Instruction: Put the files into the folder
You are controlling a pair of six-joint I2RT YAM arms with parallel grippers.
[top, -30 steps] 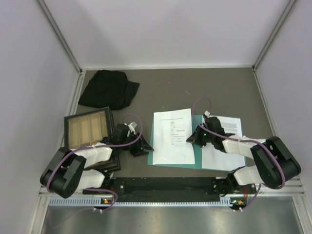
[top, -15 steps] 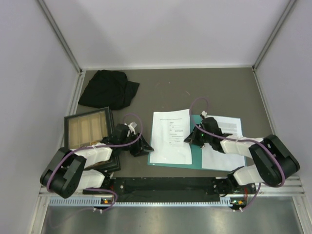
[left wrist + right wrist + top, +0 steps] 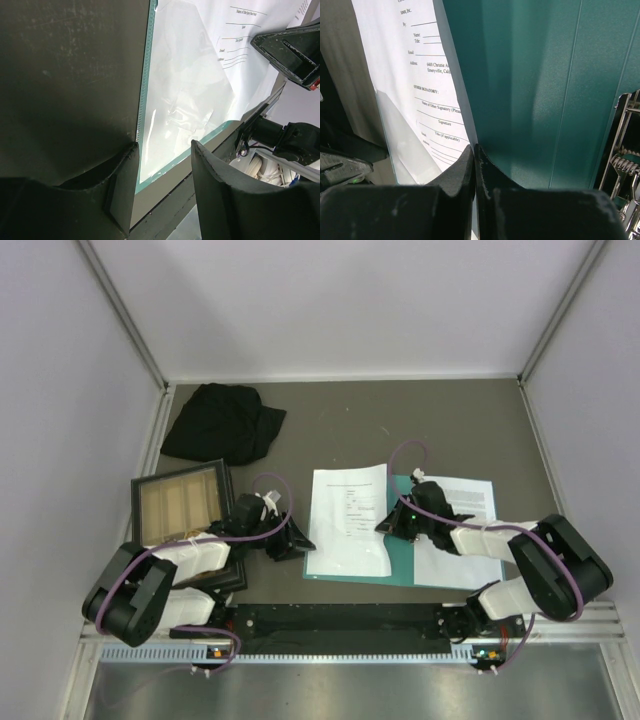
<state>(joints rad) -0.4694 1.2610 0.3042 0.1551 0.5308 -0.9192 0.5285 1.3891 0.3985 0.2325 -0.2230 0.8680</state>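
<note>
The teal folder (image 3: 403, 558) lies open and flat in front of the arms. One white file (image 3: 345, 515) with printed lines rests over its left half, its right edge lifted. My right gripper (image 3: 393, 523) is shut on that edge; in the right wrist view the file (image 3: 415, 75) runs into the closed jaws (image 3: 475, 150) above the teal folder (image 3: 535, 90). Another file (image 3: 470, 510) lies on the folder's right side. My left gripper (image 3: 293, 540) stands open beside the folder's left edge (image 3: 145, 100), nothing between its fingers (image 3: 165, 152).
A dark-framed wooden tray (image 3: 180, 502) sits at the left beside my left arm. A black cloth (image 3: 222, 423) lies crumpled at the back left. A metal clip (image 3: 622, 145) shows at the right of the right wrist view.
My right gripper has drawn the held file a little to the left, and the sheet now bows slightly. The left arm has not moved.
</note>
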